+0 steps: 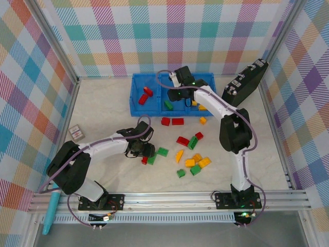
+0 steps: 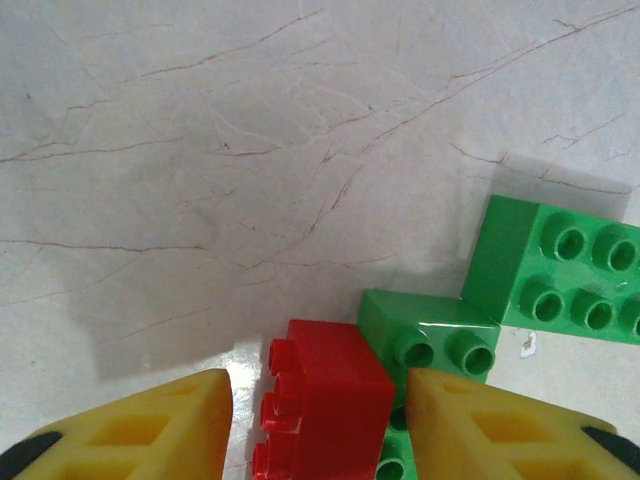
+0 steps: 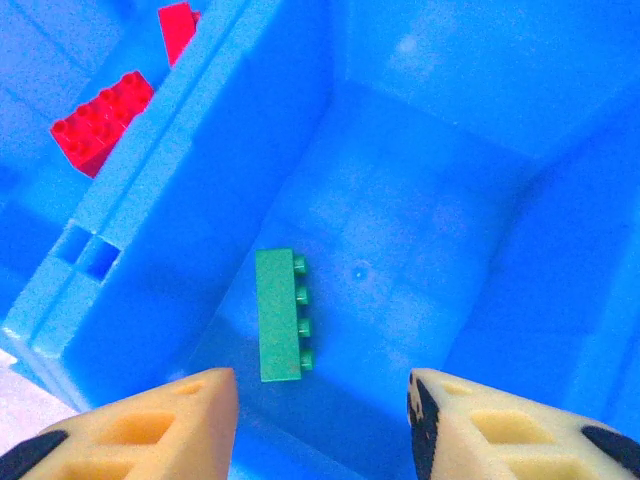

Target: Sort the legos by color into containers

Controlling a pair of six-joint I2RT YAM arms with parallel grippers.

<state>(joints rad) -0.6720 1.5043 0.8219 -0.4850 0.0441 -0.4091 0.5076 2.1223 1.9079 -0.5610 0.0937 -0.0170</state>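
Well short of the tray (image 1: pixel 149 111), the left tool (image 2: pixel 320 430) straddles a red brick (image 2: pixel 325 390), jaws narrow, not yet clamped; the green brick (image 2: pixel 430 335) touching it could get pinched too. The right tool (image 3: pixel 322 420) hangs parted, empty, over the tray's middle compartment.

green lego (image 3: pixel 279 316) in blue compartment (image 3: pixel 420 210), pincer (image 3: pixel 322 390) spread

A black rectangular plastic case (image 1: pixel 245 82) stands tilted at the far right (against the plaid wall); a small grey card (image 1: pixel 75 133) lies left on the pale marbled tabletop (image 1: pixel 103 110).
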